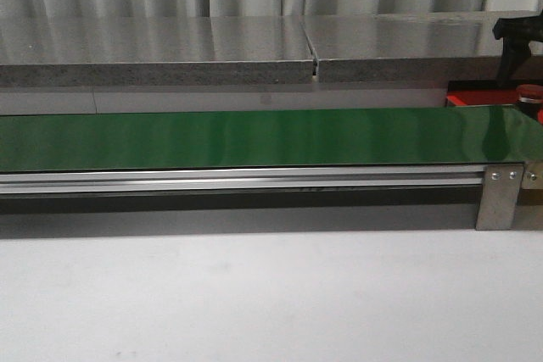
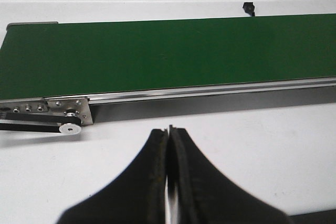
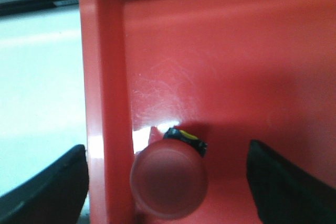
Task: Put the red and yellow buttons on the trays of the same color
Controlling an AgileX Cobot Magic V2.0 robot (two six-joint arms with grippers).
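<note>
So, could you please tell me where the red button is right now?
In the right wrist view, the red button sits inside the red tray, against its rim, between the open right claw fingers.

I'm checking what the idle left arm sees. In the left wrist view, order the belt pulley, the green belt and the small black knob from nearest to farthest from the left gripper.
From the left gripper, shut above the white table:
1. Belt pulley, at the conveyor's end, on the near side.
2. Green belt, across the middle.
3. Black knob, on the table beyond the belt's far edge.
</note>
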